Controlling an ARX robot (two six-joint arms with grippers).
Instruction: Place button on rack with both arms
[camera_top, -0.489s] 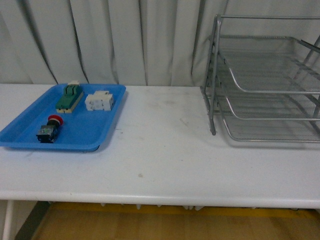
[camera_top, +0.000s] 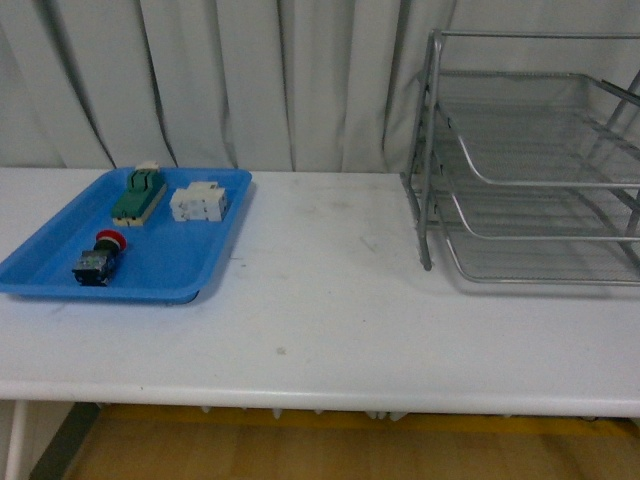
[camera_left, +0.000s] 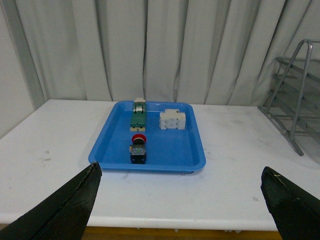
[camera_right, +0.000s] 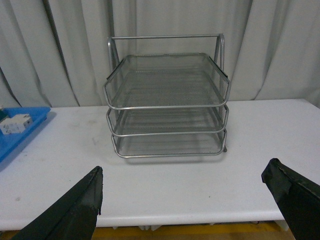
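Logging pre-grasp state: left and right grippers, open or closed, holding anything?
Left gripper: open, holding nothing.
Right gripper: open, holding nothing.

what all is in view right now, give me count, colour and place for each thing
button: 1, red cap on black-and-blue body, near end of the tray
terminal block: 1, green, far end of the tray, left of the connector
connector: 1, white, far end of the tray
tray: 1, blue, left part of the table
rack: 1, silver wire mesh, three tiers, right part of the table
table: 1, white
curtain: 1, pale grey, behind the table
left claw: 1, black, open, facing the tray
right claw: 1, black, open, facing the rack
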